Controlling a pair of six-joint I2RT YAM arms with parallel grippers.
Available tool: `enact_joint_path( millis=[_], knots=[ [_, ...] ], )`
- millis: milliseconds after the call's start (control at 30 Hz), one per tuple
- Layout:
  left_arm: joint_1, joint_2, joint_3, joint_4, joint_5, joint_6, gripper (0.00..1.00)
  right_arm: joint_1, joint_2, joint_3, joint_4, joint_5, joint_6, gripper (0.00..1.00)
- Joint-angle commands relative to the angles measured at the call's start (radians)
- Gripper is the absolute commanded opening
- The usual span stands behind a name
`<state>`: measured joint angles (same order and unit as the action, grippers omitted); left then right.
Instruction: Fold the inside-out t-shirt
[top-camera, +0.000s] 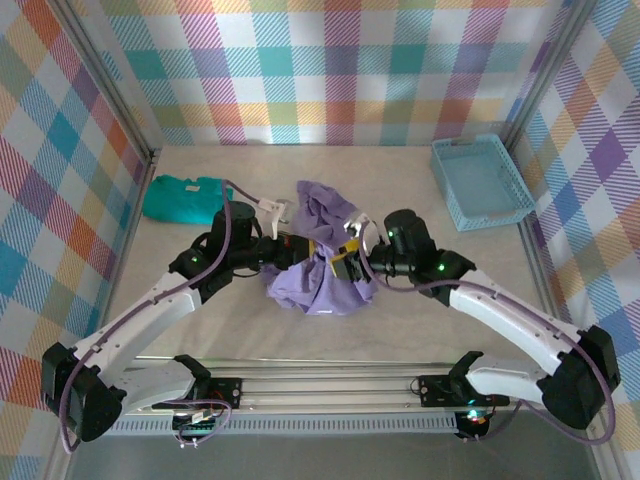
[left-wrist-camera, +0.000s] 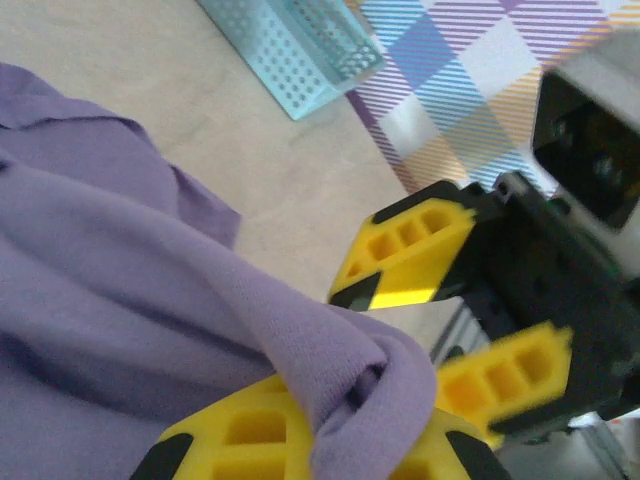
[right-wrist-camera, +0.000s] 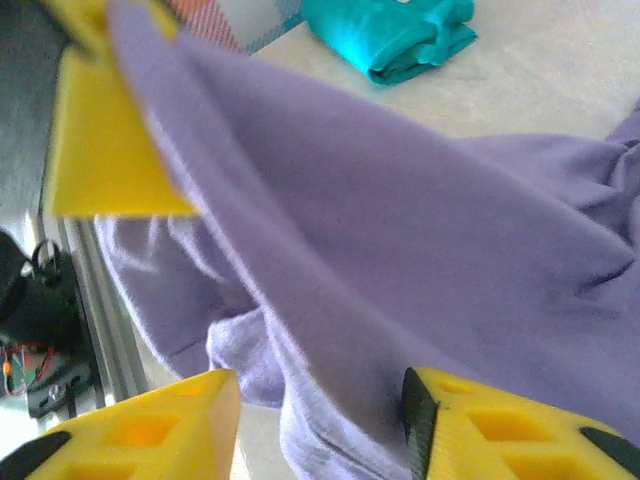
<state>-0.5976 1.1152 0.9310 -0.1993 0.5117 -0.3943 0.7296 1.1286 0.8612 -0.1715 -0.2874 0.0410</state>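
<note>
The inside-out t-shirt (top-camera: 322, 262) is a lavender-purple heap in the middle of the table, part of it lifted between the two arms. My left gripper (top-camera: 300, 243) is at its left side, shut on a rolled fold of the shirt (left-wrist-camera: 150, 300) between its yellow fingers (left-wrist-camera: 250, 435). From the right, my right gripper (top-camera: 344, 263) meets it. In the right wrist view that gripper (right-wrist-camera: 320, 420) is open, jaws apart, and the shirt (right-wrist-camera: 400, 230) hangs between them, brushing the right finger (right-wrist-camera: 500, 425). The white lettering is hidden.
A folded teal-green garment (top-camera: 185, 198) lies at the back left, also seen as teal cloth (right-wrist-camera: 400, 30) in the right wrist view. A light blue perforated basket (top-camera: 483, 181) stands at the back right. Plaid walls close off three sides of the table.
</note>
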Motion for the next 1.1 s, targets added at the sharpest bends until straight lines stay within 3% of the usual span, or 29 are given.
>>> enact_joint_path(
  millis=[0,100,233,267,333,367,433,533,600,667,767,900,1067],
  knots=[
    [0.004,0.006,0.021,-0.013,0.099,-0.054,0.00,0.010,-0.037,-0.059,0.121,-0.018,-0.070,0.54],
    [0.005,0.014,0.029,-0.031,0.133,-0.049,0.00,0.016,0.000,-0.039,0.117,-0.033,-0.084,0.62],
    [0.006,0.017,0.048,-0.070,0.181,-0.001,0.00,0.016,0.083,0.017,0.117,-0.007,-0.076,0.60],
    [0.006,0.015,0.053,-0.107,0.185,0.014,0.00,0.016,0.103,0.034,0.113,-0.016,-0.076,0.53],
    [0.012,0.003,0.060,-0.147,0.165,0.042,0.00,0.014,0.133,0.062,0.091,-0.059,-0.076,0.26],
    [0.018,-0.009,0.062,-0.165,0.135,0.051,0.00,0.007,0.136,0.071,0.072,-0.093,-0.076,0.15],
    [0.027,-0.035,0.070,-0.225,0.010,0.083,0.00,-0.026,0.123,0.069,0.047,-0.218,-0.066,0.07],
    [0.027,-0.035,0.091,-0.342,-0.306,0.148,0.00,-0.075,0.106,0.047,0.070,-0.462,-0.022,0.01],
    [0.026,-0.015,0.104,-0.379,-0.407,0.180,0.01,-0.079,0.113,0.026,0.153,-0.584,0.042,0.00],
    [0.025,0.008,0.119,-0.402,-0.449,0.193,0.10,-0.078,0.137,-0.005,0.308,-0.673,0.172,0.00],
    [0.017,0.012,0.125,-0.420,-0.488,0.181,0.26,-0.078,0.161,-0.040,0.469,-0.654,0.303,0.00],
    [-0.014,-0.042,0.106,-0.462,-0.570,0.143,0.48,-0.078,0.177,-0.037,0.486,-0.569,0.358,0.00],
    [-0.078,-0.129,0.083,-0.528,-0.605,0.071,0.58,-0.078,0.198,-0.025,0.472,-0.490,0.418,0.00]
  ],
)
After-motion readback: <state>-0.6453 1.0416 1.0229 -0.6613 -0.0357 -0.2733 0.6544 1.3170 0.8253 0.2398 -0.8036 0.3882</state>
